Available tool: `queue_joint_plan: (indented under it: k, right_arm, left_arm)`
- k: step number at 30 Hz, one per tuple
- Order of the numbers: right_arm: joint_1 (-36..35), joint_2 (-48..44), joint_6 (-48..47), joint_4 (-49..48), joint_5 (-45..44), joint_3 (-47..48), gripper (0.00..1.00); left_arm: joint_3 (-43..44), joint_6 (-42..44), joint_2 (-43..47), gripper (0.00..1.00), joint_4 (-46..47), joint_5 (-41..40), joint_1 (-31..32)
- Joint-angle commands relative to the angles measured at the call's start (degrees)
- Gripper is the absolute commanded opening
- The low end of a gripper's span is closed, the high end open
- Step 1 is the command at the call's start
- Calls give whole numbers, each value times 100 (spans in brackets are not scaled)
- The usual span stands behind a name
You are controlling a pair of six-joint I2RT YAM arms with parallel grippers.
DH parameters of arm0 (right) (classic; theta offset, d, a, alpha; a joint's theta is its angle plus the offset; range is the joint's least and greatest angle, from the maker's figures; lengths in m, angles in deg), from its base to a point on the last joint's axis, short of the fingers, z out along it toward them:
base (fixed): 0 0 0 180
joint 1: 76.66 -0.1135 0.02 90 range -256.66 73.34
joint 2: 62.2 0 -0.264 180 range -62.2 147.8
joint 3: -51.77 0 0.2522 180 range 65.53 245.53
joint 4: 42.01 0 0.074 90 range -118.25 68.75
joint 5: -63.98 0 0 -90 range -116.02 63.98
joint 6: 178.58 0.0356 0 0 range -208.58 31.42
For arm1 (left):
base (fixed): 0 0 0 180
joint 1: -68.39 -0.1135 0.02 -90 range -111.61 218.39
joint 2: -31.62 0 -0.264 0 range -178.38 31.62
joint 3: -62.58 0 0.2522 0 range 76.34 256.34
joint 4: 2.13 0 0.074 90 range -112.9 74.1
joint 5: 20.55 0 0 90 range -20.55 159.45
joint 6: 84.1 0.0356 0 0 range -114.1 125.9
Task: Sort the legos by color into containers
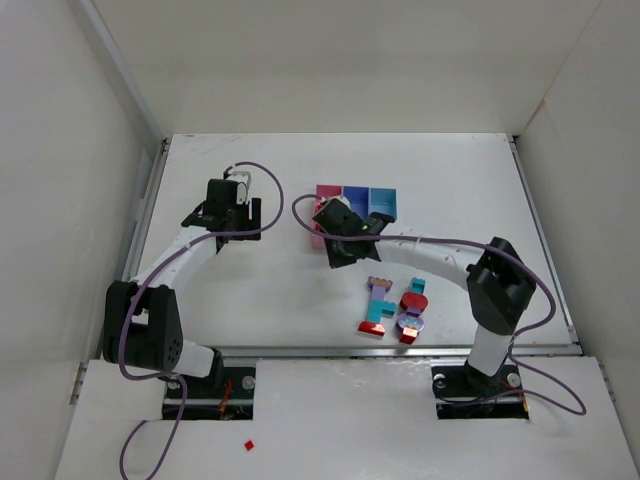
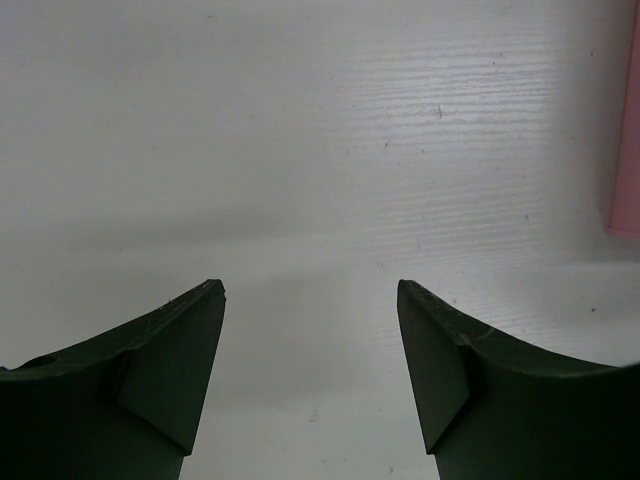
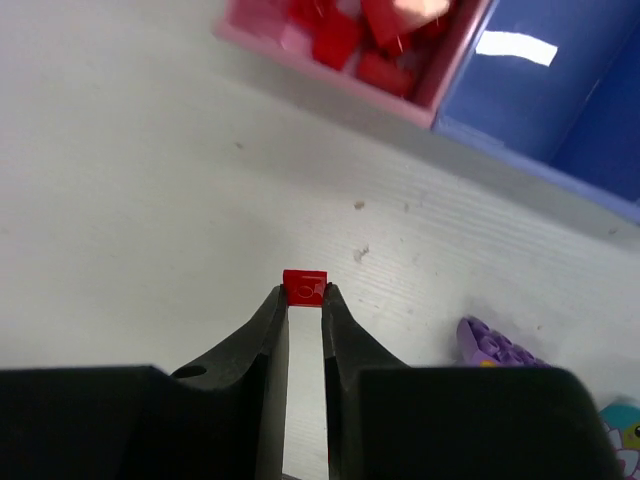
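My right gripper [image 3: 305, 292] is shut on a small red lego [image 3: 305, 285], pinched at the fingertips well above the table. It hangs in front of the pink container [image 3: 330, 85], which has several red legos [image 3: 340, 40] in it. The purple-blue container [image 3: 540, 100] adjoins it. From above, the pink [image 1: 327, 192], purple-blue [image 1: 355, 198] and light blue [image 1: 382, 203] containers stand in a row behind the right gripper [image 1: 335, 235]. A clump of purple, red and teal legos [image 1: 390, 305] lies near the right arm. My left gripper [image 2: 310, 290] is open over bare table, with nothing between its fingers.
A lavender lego [image 3: 495, 345] lies just right of my right fingers. The pink container's edge [image 2: 628, 150] shows at the far right of the left wrist view. White walls enclose the table on three sides. A red chip [image 1: 249, 443] lies on the front board beside the left base.
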Motion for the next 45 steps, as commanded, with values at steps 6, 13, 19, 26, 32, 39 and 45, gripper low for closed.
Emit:
queue_joint_plan:
  k: [6, 13, 19, 26, 32, 39, 45]
  right_arm:
    - [342, 248, -253, -264, -276, 1158, 0]
    - [747, 714, -675, -264, -275, 1932, 0]
    - [967, 1110, -781, -264, -161, 2433, 0]
    - [1020, 1497, -939, -132, -47, 2864, 0]
    - [1020, 1681, -991, -71, 67, 2969, 59]
    - [1020, 1550, -1053, -70, 120, 2969, 75]
    - [722, 865, -1000, -280, -143, 2462, 75]
  left_arm:
    - [-32, 47, 215, 67, 129, 40, 18]
    - [-32, 47, 215, 68, 129, 40, 18]
    - [-32, 47, 215, 68, 129, -73, 18]
    - [-32, 47, 215, 68, 181, -74, 18]
    - [-32, 47, 163, 68, 181, -74, 18]
    - [-32, 47, 110, 68, 181, -74, 18]
    - [20, 47, 110, 68, 181, -127, 18]
